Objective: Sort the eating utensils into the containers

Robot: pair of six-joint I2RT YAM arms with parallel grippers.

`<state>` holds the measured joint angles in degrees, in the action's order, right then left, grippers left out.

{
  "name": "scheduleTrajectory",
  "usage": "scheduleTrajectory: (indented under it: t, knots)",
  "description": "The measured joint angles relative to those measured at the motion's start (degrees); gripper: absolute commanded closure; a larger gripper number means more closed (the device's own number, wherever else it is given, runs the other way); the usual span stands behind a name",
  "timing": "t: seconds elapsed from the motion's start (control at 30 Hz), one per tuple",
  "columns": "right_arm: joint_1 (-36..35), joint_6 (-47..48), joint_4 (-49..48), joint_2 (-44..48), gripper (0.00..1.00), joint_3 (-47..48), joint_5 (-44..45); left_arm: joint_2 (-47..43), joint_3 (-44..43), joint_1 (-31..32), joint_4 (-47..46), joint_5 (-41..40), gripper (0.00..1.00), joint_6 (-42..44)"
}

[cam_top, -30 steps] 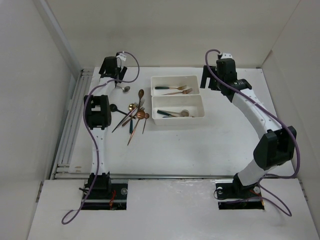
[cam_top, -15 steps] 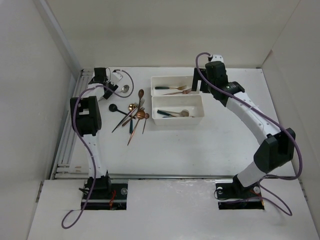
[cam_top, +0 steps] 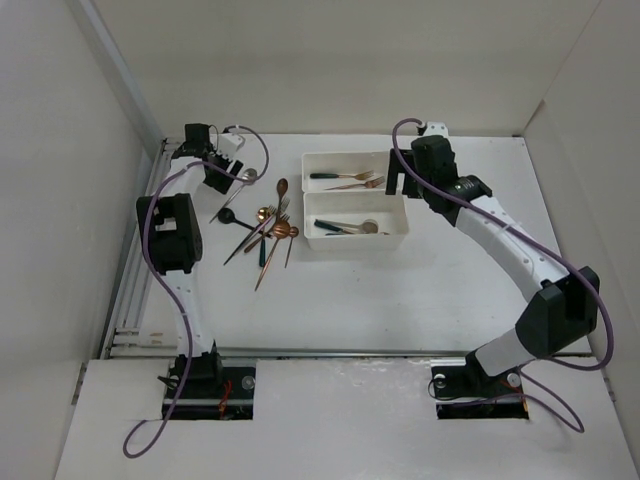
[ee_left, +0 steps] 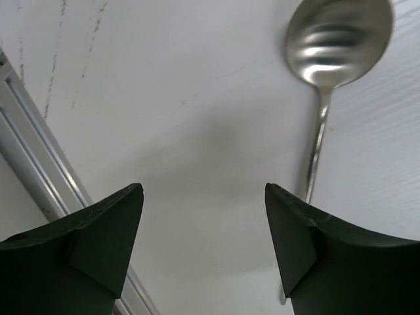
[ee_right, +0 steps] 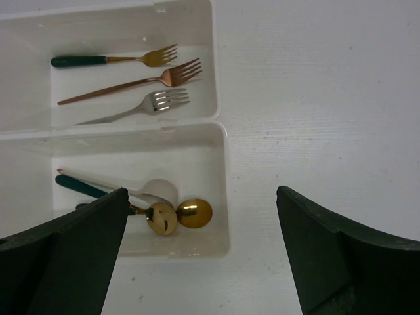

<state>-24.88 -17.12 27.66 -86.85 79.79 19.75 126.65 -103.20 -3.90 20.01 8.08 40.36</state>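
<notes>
Since metal forks (ee_right: 131, 82) fill one shallow white plastic bin (ee_right: 118, 23) and spoons (ee_right: 178, 215) its twin (ee_right: 197, 151), the wide-jawed left gripper (ee_left: 203, 243) faces a loose silver spoon (ee_left: 338, 39); the right gripper (ee_right: 200, 256) gapes empty.

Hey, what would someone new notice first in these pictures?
Probably the loose heap of utensils on the table. Right of it, the far bin holds three forks, the near bin spoons. The left gripper hangs open beside a lone silver spoon.
</notes>
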Motion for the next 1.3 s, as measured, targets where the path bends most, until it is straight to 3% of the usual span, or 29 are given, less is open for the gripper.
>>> scheduleTrajectory:
  t: [0.33, 0.47, 0.6, 1.0, 1.3]
  knots:
    - [-0.3, 0.3, 0.2, 2.3, 0.02, -2.4, 0.8, 2.3, -3.1, 4.2, 7.2, 1.2, 0.29, -1.7]
    - [-0.3, 0.3, 0.1, 2.8, 0.02, -2.8, 1.1, 3.7, -3.3, 4.2, 9.9, 0.4, 0.49, -0.8]
    - [-0.3, 0.4, 0.0, 2.8, 0.02, -2.8, 1.3, 4.9, -4.9, 3.8, 12.4, -0.3, 1.00, -1.0]
    - [-0.3, 1.9, -0.9, 1.2, 0.02, -1.4, 1.4, 5.2, -6.2, 2.8, 10.9, -0.8, 1.00, -2.0]
    - [-0.3, 2.2, -1.6, 1.1, 0.02, -1.3, 1.3, -11.0, -0.5, 4.3, 6.8, 1.4, 1.00, 3.0]
